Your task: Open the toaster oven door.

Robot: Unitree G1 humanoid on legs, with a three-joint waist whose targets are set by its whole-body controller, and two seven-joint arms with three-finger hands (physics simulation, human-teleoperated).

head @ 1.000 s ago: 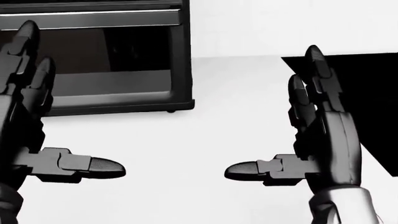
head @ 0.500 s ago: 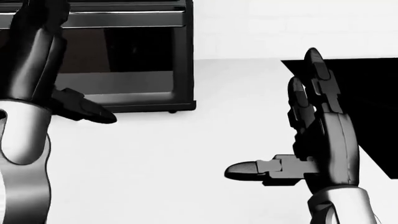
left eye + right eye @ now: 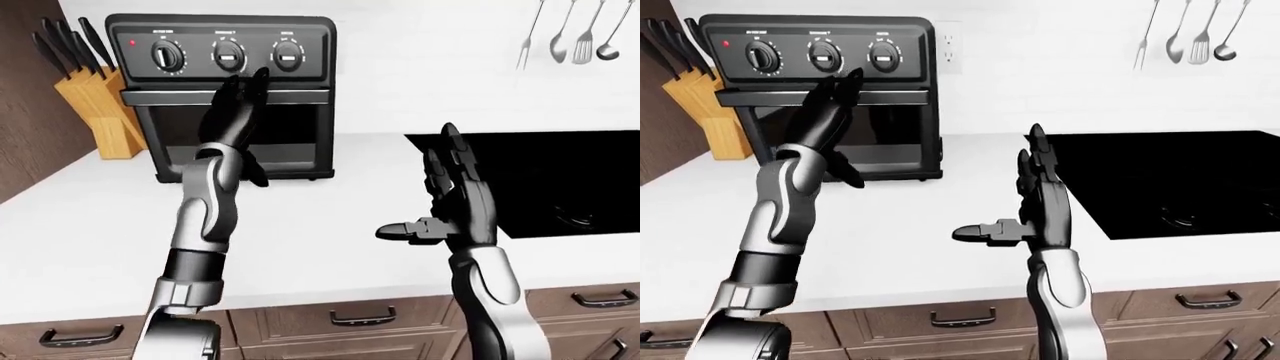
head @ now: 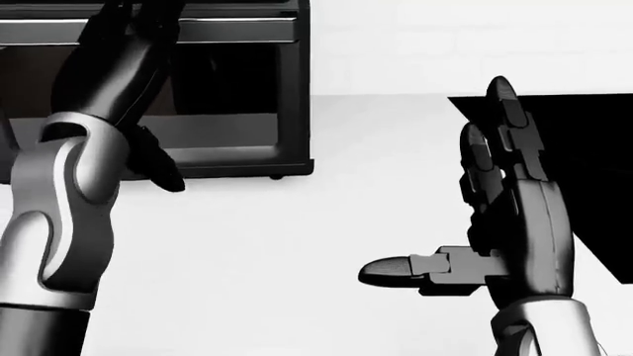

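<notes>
Your left hand (image 3: 235,112) is raised with its fingers together and extended, fingertips (image 3: 262,75) at the horizontal bar handle (image 3: 300,96) of the toaster oven (image 3: 225,94); nothing is grasped. Whether the fingertips touch the handle cannot be told. Your right hand (image 3: 455,195) is held upright over the white counter (image 3: 320,217), palm flat, thumb pointing left, fingers apart, holding nothing.

The toaster oven stands at the upper left of the left-eye view, a glossy black box with a dark glass door (image 3: 895,131), 3 round knobs (image 3: 228,55) and 1 red indicator light (image 3: 132,43). Small labels above the knobs are too small to read.

A wooden knife block (image 3: 98,101) stands just left of it. A flat black cooktop (image 3: 560,180) lies to the right.
</notes>
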